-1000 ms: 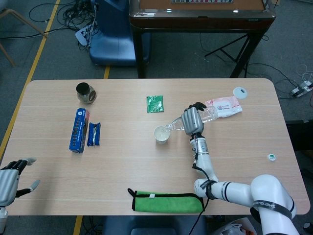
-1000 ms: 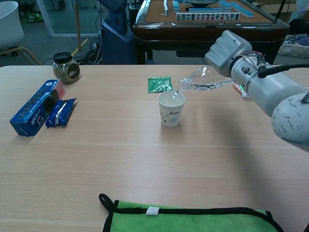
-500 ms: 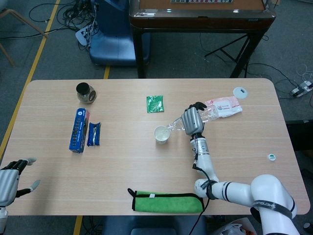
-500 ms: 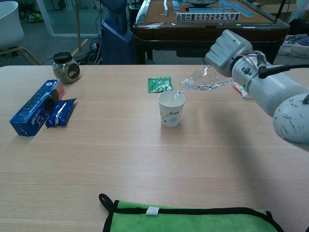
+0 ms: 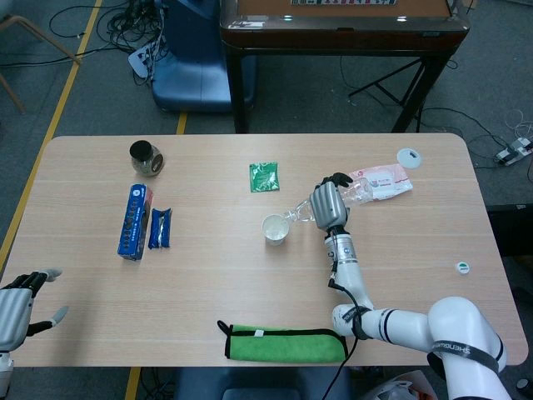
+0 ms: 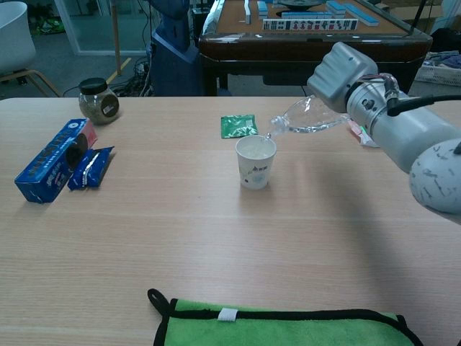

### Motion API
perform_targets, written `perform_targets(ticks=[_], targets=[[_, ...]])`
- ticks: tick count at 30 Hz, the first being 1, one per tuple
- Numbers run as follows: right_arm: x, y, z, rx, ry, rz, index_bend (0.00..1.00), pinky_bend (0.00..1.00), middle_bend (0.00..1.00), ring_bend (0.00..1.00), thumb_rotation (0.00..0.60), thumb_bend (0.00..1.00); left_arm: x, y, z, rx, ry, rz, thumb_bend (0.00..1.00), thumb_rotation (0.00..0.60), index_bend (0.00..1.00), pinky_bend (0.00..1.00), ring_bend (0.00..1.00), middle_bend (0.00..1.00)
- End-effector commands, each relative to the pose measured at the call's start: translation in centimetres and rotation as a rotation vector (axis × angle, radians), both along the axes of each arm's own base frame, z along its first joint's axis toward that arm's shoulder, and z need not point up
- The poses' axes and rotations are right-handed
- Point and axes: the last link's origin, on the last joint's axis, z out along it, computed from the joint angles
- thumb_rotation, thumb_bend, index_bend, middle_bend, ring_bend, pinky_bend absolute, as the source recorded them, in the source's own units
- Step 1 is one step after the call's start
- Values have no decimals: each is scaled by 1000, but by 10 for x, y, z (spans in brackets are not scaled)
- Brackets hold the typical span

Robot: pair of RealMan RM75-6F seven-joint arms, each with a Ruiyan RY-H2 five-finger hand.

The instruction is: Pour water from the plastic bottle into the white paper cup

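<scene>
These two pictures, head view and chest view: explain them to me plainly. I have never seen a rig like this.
Both come from the robot's own cameras: the head looks down on the table, the chest looks across it. It has two arms with human-like hands. The right hand holds a plastic bottle tilted with its mouth over the white paper cup. The left hand holds nothing, at the table's near corner. Also lying there: a jar, a blue box, a blue packet, a green sachet, a green cloth.

The left hand (image 5: 15,308) was cut off by the head view's bottom-left corner. The right hand (image 6: 338,71) hid much of the plastic bottle (image 6: 306,119). The green cloth (image 6: 288,328) ran past the chest view's bottom edge.
</scene>
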Motion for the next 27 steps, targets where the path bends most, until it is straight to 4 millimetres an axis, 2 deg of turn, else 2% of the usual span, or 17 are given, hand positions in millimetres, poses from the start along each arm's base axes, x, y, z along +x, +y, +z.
perform_targets(ticks=[1,15,27], targets=[[0,0,0,0,2,0,617,452,628,512,600,318,0,0,0,1,0,0,165,600,315,590,378,391],[-3,0,-2,-2,-40,-18,617,455,627,512,600,318,0,0,1,4,1,-1,165,600,315,590,378,391],[-24,4,-4,42,-395,-160,617,461,627,512,600,318,0,-1,0,2,7,1,165,600,315,590,378,391]])
